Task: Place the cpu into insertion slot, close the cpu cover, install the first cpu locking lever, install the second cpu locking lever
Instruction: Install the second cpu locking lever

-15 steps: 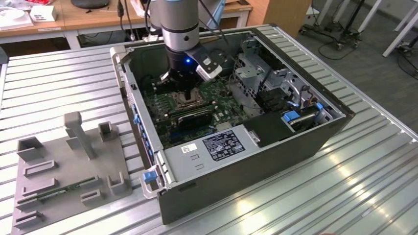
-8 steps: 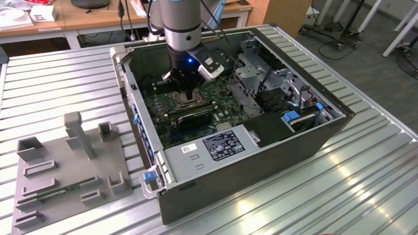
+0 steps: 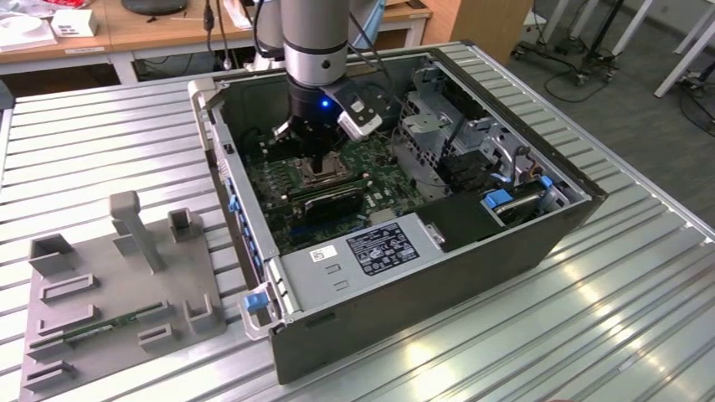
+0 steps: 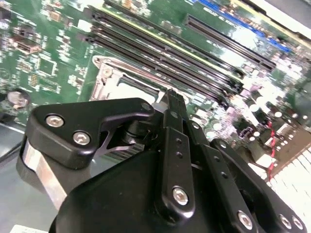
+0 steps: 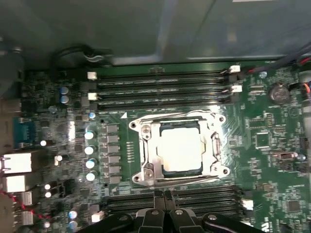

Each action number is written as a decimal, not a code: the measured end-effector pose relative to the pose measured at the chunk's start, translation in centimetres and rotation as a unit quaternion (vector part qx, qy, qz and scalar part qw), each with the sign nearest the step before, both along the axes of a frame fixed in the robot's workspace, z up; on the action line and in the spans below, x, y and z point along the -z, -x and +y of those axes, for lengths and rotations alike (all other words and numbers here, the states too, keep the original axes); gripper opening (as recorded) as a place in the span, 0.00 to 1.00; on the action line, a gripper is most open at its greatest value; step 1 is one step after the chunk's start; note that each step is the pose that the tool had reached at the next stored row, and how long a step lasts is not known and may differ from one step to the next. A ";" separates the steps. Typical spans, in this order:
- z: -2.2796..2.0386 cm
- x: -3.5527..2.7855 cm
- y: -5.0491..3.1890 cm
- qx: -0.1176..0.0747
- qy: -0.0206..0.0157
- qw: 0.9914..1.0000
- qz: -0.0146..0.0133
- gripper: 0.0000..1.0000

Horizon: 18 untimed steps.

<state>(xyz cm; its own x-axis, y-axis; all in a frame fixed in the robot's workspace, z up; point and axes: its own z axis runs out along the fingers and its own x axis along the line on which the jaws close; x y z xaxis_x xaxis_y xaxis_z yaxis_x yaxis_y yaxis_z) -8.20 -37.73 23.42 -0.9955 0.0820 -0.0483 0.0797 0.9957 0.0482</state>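
- Gripper [image 5: 164,198] sits low inside the open pc case [image 3: 558,222], just above the motherboard [image 5: 272,160]; in both wrist views its fingers [image 4: 174,114] are pressed together w/ nothing between them.
- Cpu [image 5: 181,150] lies flat in the insertion slot [image 5: 167,171], pale face up, so you can count placement as done.
- Cpu cover [image 5: 149,158] looks folded down around the chip, its cut-out framing the silvery face. Whether it's fully seated I can't tell.
- Locking levers: thin bright rods run along the socket's edges, but whether either is hooked under its catch can't be read.
- Fingertips hover beside the socket edge that faces the nearer memory slots [image 5: 209,196], not on the chip.
- Risk: if you push down w/ the tips off the lever line, they land on the cover frame or the chip face and scratch it or load the socket pins.
- Risk: a sideways slip toward the memory slots could catch their latches.
- Risk: if the cover isn't flat, forcing a lever could bend the frame.
- In the exterior view the arm covers only a small part of the case's open side, so watch wrist clearance vs the drive cage [image 3: 430,126].
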 end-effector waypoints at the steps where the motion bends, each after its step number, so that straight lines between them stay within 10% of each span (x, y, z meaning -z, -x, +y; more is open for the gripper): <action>1: 0.00 0.00 0.00 0.000 0.000 1.000 0.000 0.11; 18: 0.22 0.07 -1.73 0.000 0.000 1.000 0.000 0.11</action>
